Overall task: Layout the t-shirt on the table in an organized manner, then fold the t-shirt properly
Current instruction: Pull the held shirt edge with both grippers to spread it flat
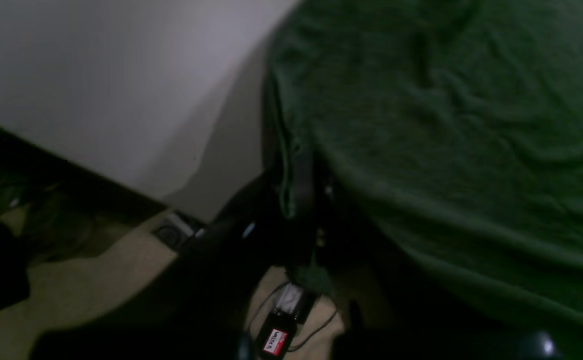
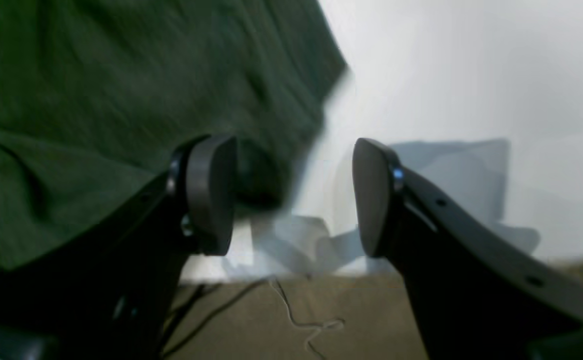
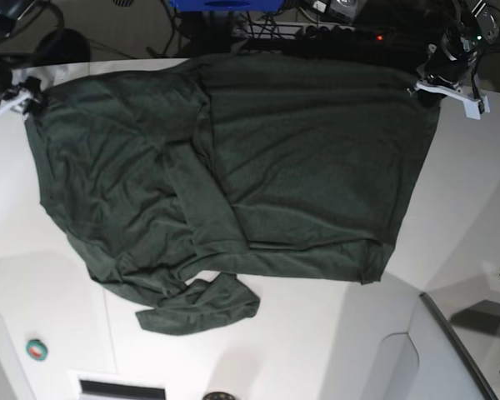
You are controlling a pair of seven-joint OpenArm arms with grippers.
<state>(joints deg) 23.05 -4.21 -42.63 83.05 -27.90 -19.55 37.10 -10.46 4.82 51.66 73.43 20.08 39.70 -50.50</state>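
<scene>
**Green shirt spread across white table, one corner pinched, the other let go**

The dark green t-shirt point(image 3: 258, 175) lies spread over the far half of the glossy white table point(image 3: 317, 342), its body rumpled, with a fold ridge running down the middle and a loose flap bunched at the near edge. In the base view the left gripper point(image 3: 429, 90) sits at the shirt's far right corner; the left wrist view shows its jaws together, pinching the cloth's hem point(image 1: 291, 165) at the table's far rim. At the far left corner, the right gripper point(image 2: 294, 195) stands with its jaws apart and nothing between them, the shirt's edge point(image 2: 321, 100) lying just beside one pad. Bare white tabletop runs along the near side and both flanks of the garment. A raised grey-white panel point(image 3: 450, 358) with a dark edge sits at the near right.
</scene>
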